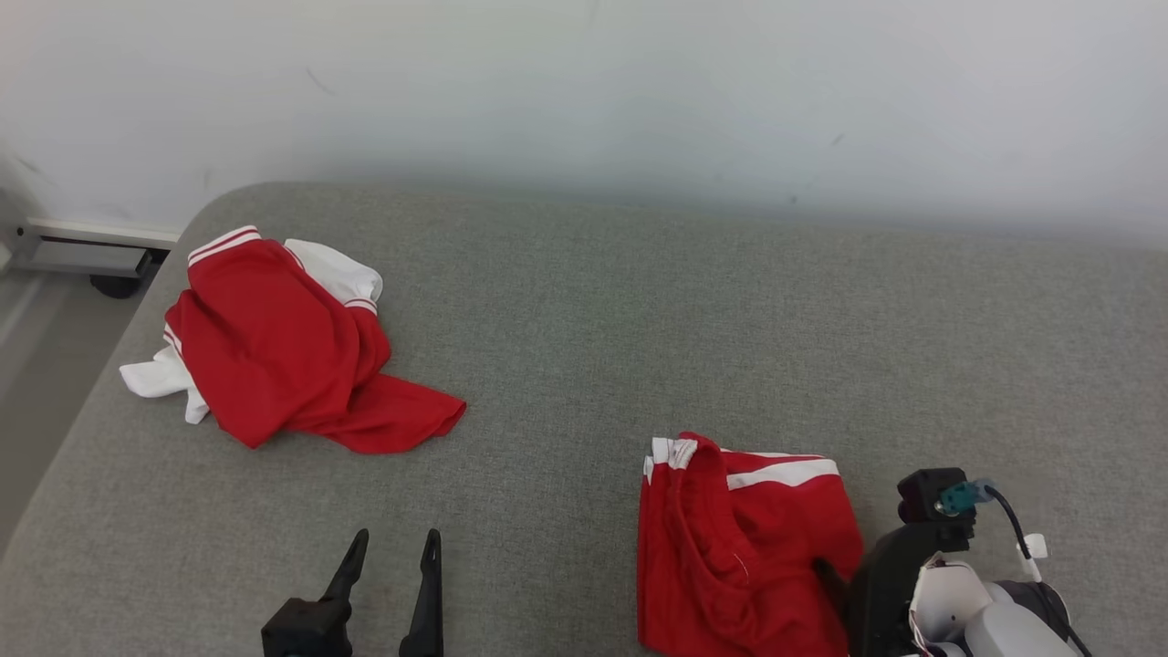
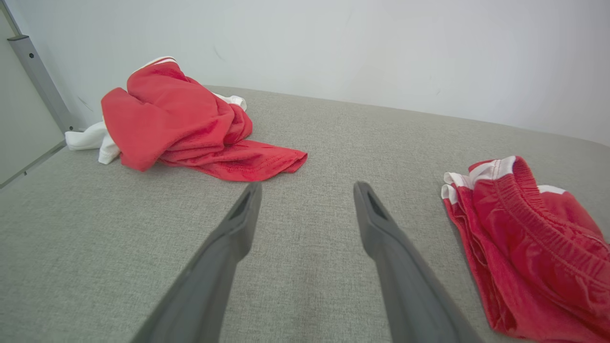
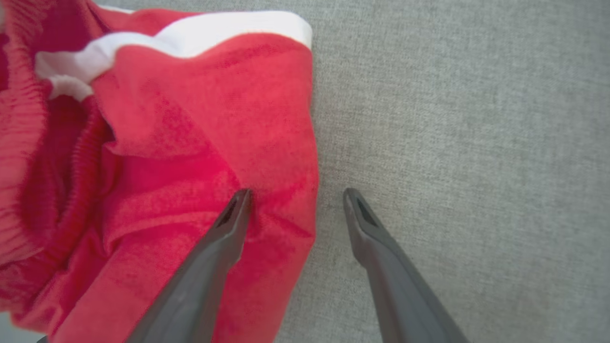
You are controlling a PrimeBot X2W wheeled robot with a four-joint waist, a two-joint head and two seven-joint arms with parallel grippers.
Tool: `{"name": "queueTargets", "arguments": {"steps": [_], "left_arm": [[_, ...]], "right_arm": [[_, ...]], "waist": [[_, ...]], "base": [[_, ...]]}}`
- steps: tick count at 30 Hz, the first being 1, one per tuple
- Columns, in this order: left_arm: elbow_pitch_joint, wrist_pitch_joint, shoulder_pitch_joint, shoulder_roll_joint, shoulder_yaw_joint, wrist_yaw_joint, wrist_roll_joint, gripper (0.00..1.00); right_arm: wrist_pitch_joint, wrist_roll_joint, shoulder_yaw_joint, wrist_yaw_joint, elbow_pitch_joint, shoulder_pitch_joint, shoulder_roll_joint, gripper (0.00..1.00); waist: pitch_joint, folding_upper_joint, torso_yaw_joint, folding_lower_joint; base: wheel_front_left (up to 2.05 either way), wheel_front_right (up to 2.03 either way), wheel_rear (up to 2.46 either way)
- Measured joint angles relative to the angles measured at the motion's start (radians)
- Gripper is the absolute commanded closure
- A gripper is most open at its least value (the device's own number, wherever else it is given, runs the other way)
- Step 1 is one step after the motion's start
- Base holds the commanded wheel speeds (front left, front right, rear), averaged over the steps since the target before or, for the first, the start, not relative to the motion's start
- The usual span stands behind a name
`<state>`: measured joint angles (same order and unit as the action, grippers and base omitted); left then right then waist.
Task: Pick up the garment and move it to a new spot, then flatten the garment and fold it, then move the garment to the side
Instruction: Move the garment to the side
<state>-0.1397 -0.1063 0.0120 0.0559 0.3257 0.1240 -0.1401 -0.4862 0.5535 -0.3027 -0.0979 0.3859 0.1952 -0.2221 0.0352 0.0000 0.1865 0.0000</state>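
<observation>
A crumpled red garment [image 1: 739,547] with white stripes and an elastic waistband lies at the front right of the grey fabric surface [image 1: 639,319]. My right gripper [image 1: 835,579] is open at its right edge. In the right wrist view, one fingertip [image 3: 238,205] is over the red cloth [image 3: 190,143] and the other [image 3: 355,205] over bare grey fabric; the right gripper [image 3: 295,193] grips nothing. My left gripper [image 1: 394,538] is open and empty at the front, left of this garment [image 2: 529,238], and its fingers [image 2: 307,188] point over bare surface.
A second crumpled red and white garment [image 1: 283,356] lies at the back left, also in the left wrist view [image 2: 176,119]. A pale wall [image 1: 584,91] borders the back. The surface drops off along its left edge [image 1: 82,411] beside a metal frame [image 1: 82,251].
</observation>
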Motion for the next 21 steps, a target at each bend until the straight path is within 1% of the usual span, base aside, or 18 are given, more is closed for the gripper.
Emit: {"name": "queueTargets", "arguments": {"steps": [2, 3, 4, 8, 11, 13, 16, 18, 21], "left_arm": [[-0.002, 0.000, 0.000, 0.000, -0.003, 0.000, -0.001, 0.00], [-0.003, 0.000, 0.000, 0.000, -0.003, 0.000, -0.002, 0.00], [-0.003, 0.000, 0.000, 0.000, -0.005, 0.000, -0.003, 0.00], [-0.003, -0.001, 0.000, 0.000, -0.016, 0.000, -0.009, 0.00], [-0.003, -0.002, 0.000, 0.000, -0.020, 0.000, -0.011, 0.00], [-0.002, -0.009, 0.000, -0.001, -0.021, 0.000, -0.013, 0.00], [-0.001, -0.010, 0.000, -0.001, -0.022, 0.000, -0.017, 0.00], [0.001, -0.010, 0.000, -0.001, -0.022, 0.000, -0.017, 0.00], [0.001, -0.010, 0.000, -0.001, -0.021, 0.000, -0.017, 0.00]], "right_arm": [[-0.007, -0.002, -0.011, 0.000, 0.011, 0.012, 0.005, 0.00], [-0.008, -0.002, -0.014, 0.001, 0.018, 0.019, 0.008, 0.26], [-0.008, -0.002, -0.019, 0.005, 0.022, 0.024, 0.010, 1.00], [-0.013, 0.007, -0.021, 0.029, 0.035, 0.042, 0.021, 1.00], [-0.016, 0.009, -0.014, 0.044, 0.043, 0.065, 0.013, 1.00], [-0.015, 0.009, 0.000, 0.048, 0.045, 0.088, -0.007, 1.00], [-0.015, 0.009, 0.027, 0.063, 0.044, 0.132, -0.052, 1.00], [-0.014, 0.009, 0.044, 0.065, 0.044, 0.156, -0.081, 1.00], [-0.014, 0.009, 0.061, 0.078, 0.047, 0.180, -0.123, 1.00]], "waist": [[0.003, 0.0001, 0.003, 0.0000], [0.004, 0.0000, 0.003, 0.0002], [0.005, 0.0000, 0.003, 0.0001], [0.009, 0.0000, -0.004, 0.0002], [0.011, 0.0000, -0.014, 0.0002], [0.013, 0.0001, -0.022, 0.0002], [0.016, 0.0001, -0.037, 0.0001], [0.020, 0.0000, -0.047, 0.0001], [0.026, 0.0001, -0.061, 0.0001]], "base": [[0.00, 0.00, 0.00], [0.00, 0.00, 0.00], [0.00, 0.00, 0.00], [0.00, 0.00, 0.00], [0.00, 0.00, 0.00], [0.00, 0.00, 0.00], [0.00, 0.00, 0.00], [0.00, 0.00, 0.00], [0.00, 0.00, 0.00]]}}
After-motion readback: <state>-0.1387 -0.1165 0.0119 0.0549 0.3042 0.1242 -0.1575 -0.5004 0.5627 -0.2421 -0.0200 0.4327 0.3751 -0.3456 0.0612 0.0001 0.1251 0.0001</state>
